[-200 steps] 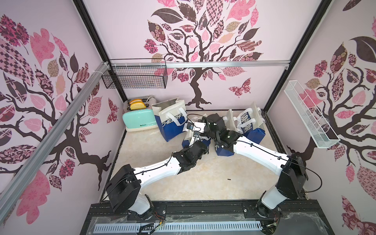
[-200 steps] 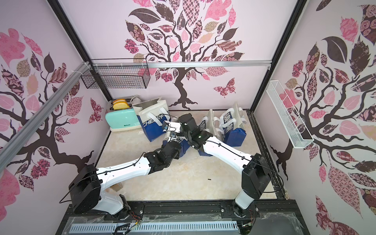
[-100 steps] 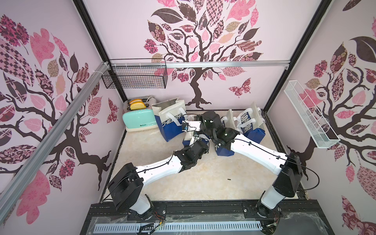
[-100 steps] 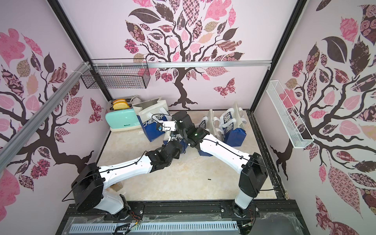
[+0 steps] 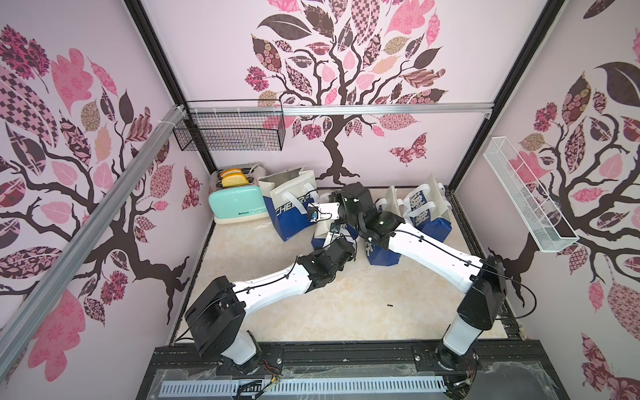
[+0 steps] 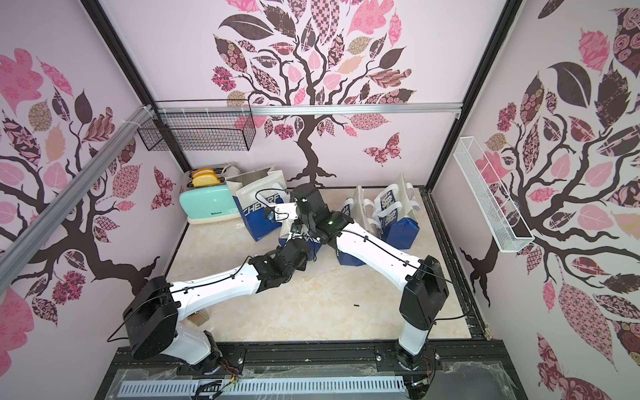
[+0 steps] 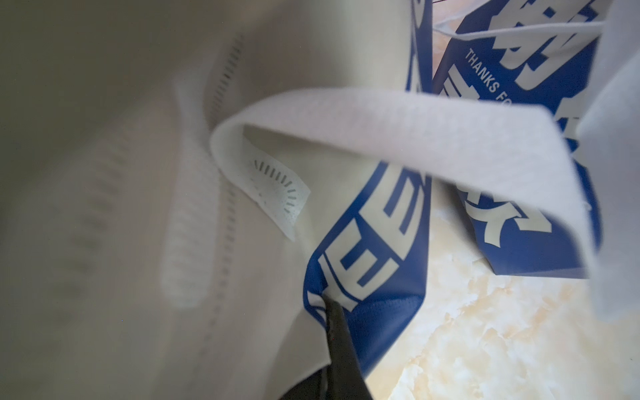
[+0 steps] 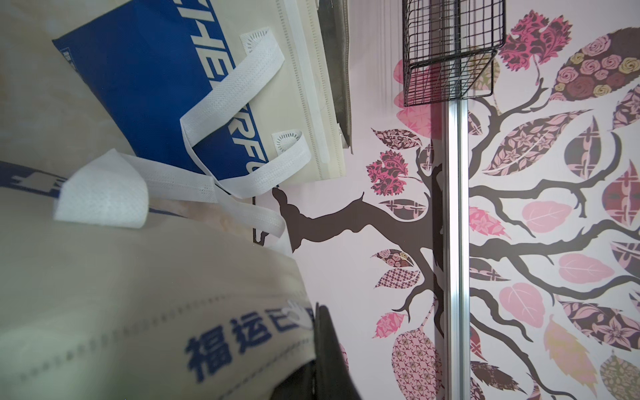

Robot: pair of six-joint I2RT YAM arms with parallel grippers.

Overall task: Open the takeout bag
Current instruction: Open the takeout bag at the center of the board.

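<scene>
The takeout bag (image 5: pixel 379 256), cream above and blue below, stands toward the back of the counter (image 5: pixel 346 304), about midway across it, wedged between the two wrists. Both arms meet right on top of it, so neither is nearer: each is already at the fabric. The left end effector (image 7: pixel 334 322) reaches in from the front. It looks closed on the edge where the cream wall meets the blue printed panel, with cloth running straight into its dark fingertip. The right end effector (image 8: pixel 323 332) comes over from the right and back. It is closed too, apparently on the cream wall printed with blue characters. I'd judge the mouth lies between the two grips, so what matters is drawing them apart across it, left toward the front and right toward the back.

From above, the bag's rim and mouth are buried under the two wrists in both top views, so I can't say how far it gapes or which way its opening runs. Each wrist view shows only one finger, so the pinch itself is hidden. A white handle loop (image 7: pixel 398 128) crosses close to the left camera, blurred.

Just beside it to the left leans a larger bag (image 5: pixel 294 207) lettered in white. Another bag (image 5: pixel 426 211) stands to the right, and a mint toaster (image 5: pixel 239 204) holding bread sits in the back left corner.
</scene>
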